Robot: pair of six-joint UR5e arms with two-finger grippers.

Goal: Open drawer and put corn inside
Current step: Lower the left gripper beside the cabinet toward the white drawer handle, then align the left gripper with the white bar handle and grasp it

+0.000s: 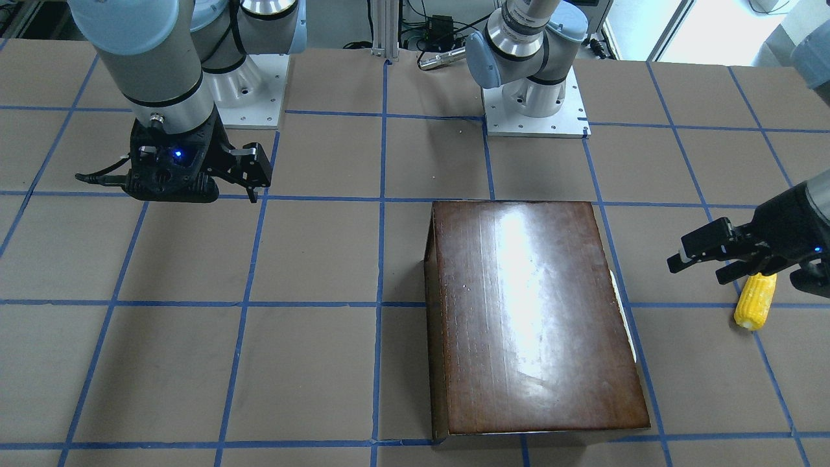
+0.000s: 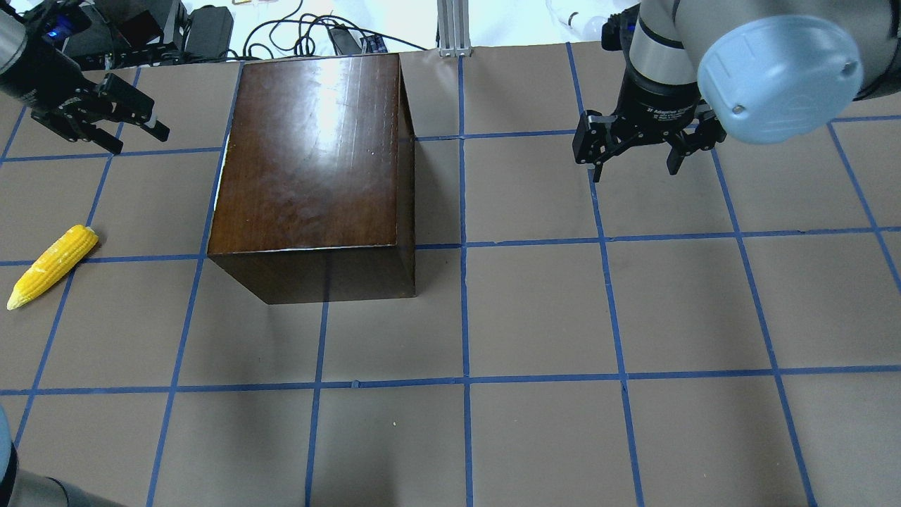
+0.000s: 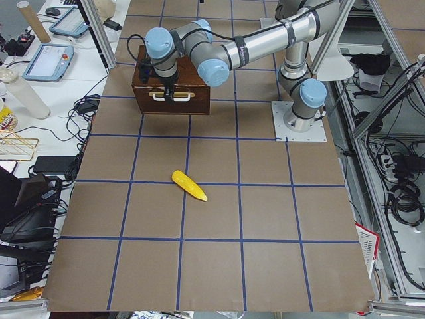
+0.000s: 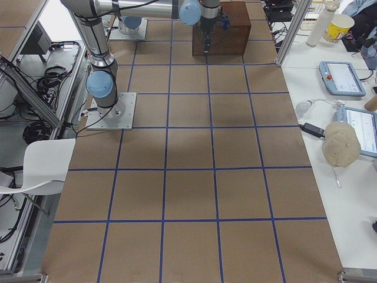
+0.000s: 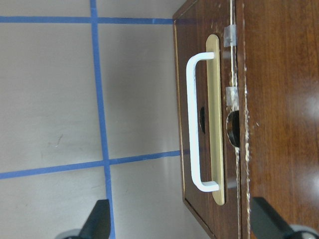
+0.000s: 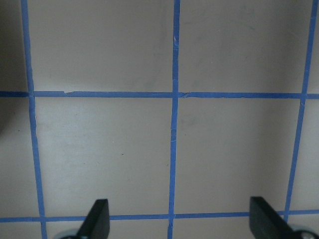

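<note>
Overhead exterior view has the corn (image 2: 53,266) at the left edge of the frame, lying flat on the table (image 2: 535,310), its thin tip toward the lower left, well apart from the box (image 2: 310,155); nothing touches it. Left wrist-mounted view shows the drawer (image 5: 201,79) along the right half of the frame; it looks pushed in, its chipped dark front close against the box, with a white handle (image 5: 191,119) over a brass plate (image 5: 215,149). In the overhead view the left gripper (image 2: 141,141) is in the upper left of the frame, near the box side that carries the drawer and farther up than the corn; its fingers are spread wide and hold nothing. In the same view the right gripper (image 2: 633,169) hangs in the upper right of the frame, over bare table with blue tape lines, well apart from the box; its fingers also stand wide apart with nothing between them.
</note>
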